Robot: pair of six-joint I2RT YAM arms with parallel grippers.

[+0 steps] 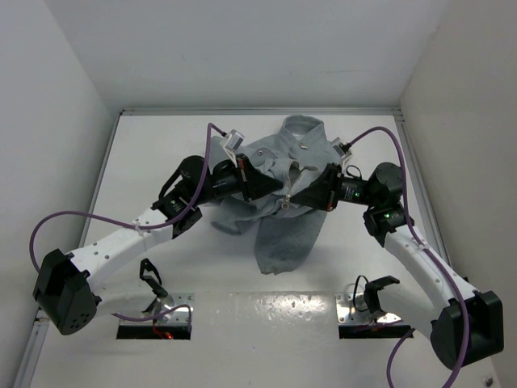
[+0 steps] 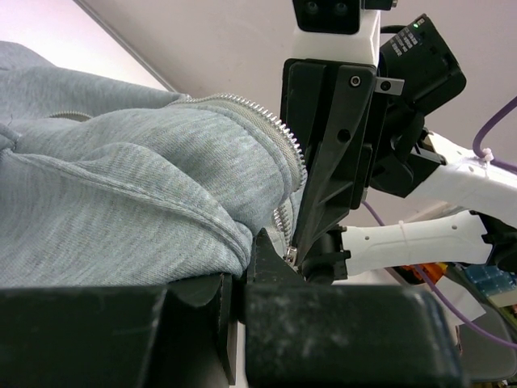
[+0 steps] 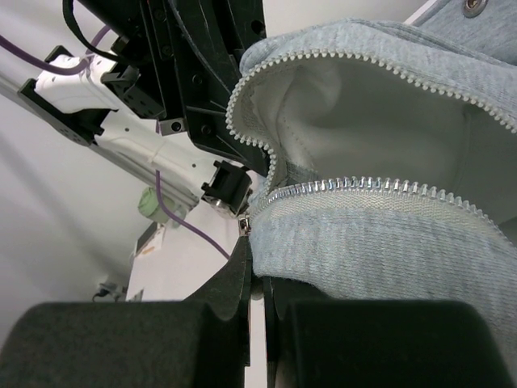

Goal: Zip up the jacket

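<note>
Both my jaws are clenched, right in the middle of the light grey soft fabric jacket [image 1: 283,234], which is held up by its middle over the white table top [image 1: 161,162] with its stand-up collar toward the far wall. My right gripper [image 3: 257,267] is pinched shut on the jacket at the small metal zipper pull [image 3: 244,227]. My left gripper [image 2: 238,283] is shut on the grey front edge just beside it, and the two sets of fingertips almost touch.

Above the pull the two rows of silver zipper teeth [image 3: 371,186] split apart and show the white inner lining [image 3: 339,105]. The round metal snap [image 3: 471,6] sits up near the collar, so I judge there's a fair run left to close.

To do this well, I'd have the left hold the cloth taut below the pull as an anchor, while the right draws the pull straight along the teeth toward the collar. The pull should go slowly and in line, because that loose fold of lining could snag. If the fabric bunches, I'd ease off and re-tension.

The table is smooth, glossy and bare around the garment, so the jacket will slide if it isn't anchored. Plain white walls [image 1: 73,81] box in three sides, and purple cables [image 1: 65,217] loop off both arms, well clear of the cloth.
</note>
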